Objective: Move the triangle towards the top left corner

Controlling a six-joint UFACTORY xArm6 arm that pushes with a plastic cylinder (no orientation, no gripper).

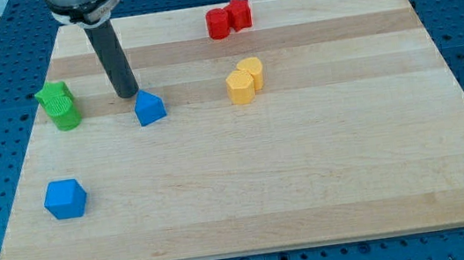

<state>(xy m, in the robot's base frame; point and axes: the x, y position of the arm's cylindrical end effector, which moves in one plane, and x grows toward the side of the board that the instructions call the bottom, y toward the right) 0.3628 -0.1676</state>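
Note:
A blue triangle block (149, 108) lies on the wooden board (308, 174), left of the middle and toward the view's top. My tip (128, 95) stands just up and left of the triangle, very close to it or touching its upper left edge. The dark rod rises from there to the view's top. The board's top left corner (59, 25) is above and left of the tip.
Two green blocks (59, 106) sit together left of the tip. A blue cube-like block (66, 199) lies at the lower left. Two yellow blocks (245, 80) sit right of the triangle. Two red blocks (228, 18) sit near the top edge.

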